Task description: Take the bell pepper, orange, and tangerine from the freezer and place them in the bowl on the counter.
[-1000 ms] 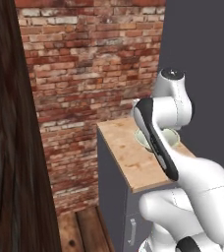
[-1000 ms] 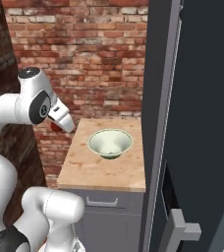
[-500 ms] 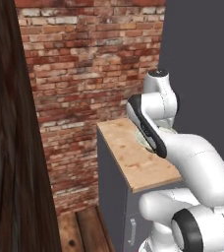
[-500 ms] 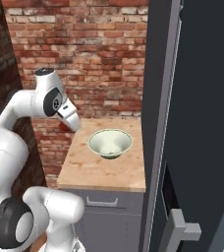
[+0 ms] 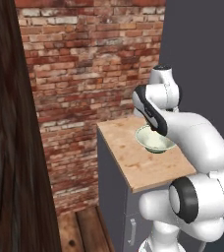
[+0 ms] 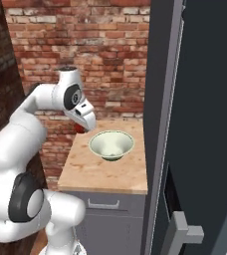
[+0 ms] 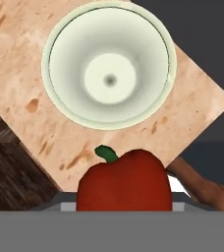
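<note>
One fruit of three, the bell pepper (image 7: 125,181), was held tight in the tool (image 6: 79,128), just short of the empty bowl (image 7: 109,64) on the table (image 6: 80,168); orange and tangerine remained.

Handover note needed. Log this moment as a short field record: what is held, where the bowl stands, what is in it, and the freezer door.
held item: glossy red bell pepper with a green stem, at the bottom of the hand view
gripper: two-finger gripper shut on the bell pepper, beside the bowl, above the counter
bowl: wide pale greenish-white bowl, upright on the light speckled wooden counter, nothing inside
freezer: tall dark blue-grey freezer, door swung open beside the counter
backdrop: red brick wall
</note>
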Robot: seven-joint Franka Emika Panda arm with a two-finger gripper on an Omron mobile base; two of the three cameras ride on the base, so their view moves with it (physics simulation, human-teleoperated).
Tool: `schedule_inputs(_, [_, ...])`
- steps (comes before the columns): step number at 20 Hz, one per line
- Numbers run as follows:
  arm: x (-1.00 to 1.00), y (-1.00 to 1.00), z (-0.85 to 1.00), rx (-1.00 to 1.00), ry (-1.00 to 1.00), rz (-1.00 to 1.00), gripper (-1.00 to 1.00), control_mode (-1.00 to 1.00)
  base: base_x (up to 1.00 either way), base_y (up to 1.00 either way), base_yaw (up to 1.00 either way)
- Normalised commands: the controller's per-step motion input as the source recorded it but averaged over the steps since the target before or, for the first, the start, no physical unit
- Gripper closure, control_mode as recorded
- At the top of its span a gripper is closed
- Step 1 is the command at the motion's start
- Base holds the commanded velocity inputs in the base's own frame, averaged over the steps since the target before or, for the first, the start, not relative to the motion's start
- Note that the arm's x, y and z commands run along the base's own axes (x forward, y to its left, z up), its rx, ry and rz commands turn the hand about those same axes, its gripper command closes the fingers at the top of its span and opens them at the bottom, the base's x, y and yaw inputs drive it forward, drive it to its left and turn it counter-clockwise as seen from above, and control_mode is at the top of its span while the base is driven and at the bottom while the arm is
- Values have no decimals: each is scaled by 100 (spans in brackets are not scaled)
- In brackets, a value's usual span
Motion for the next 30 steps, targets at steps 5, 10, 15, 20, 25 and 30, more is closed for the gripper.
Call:
schedule_inputs(5, [18, -20, -36, 0, 0, -2, 100, -100, 0, 0, 0])
schedule_inputs(10, [15, -18, -28, 0, 0, 0, 100, -100, 0, 0, 0])
schedule_inputs(15, [11, -16, -29, 0, 0, 0, 100, -100, 0, 0, 0])
schedule_inputs(20, [21, -14, -18, 0, 0, 0, 100, -100, 0, 0, 0])
schedule_inputs(25, [26, -17, -13, 0, 0, 0, 100, -100, 0, 0, 0])
schedule_inputs(30, [23, -11, -17, 0, 0, 0, 100, -100, 0, 0, 0])
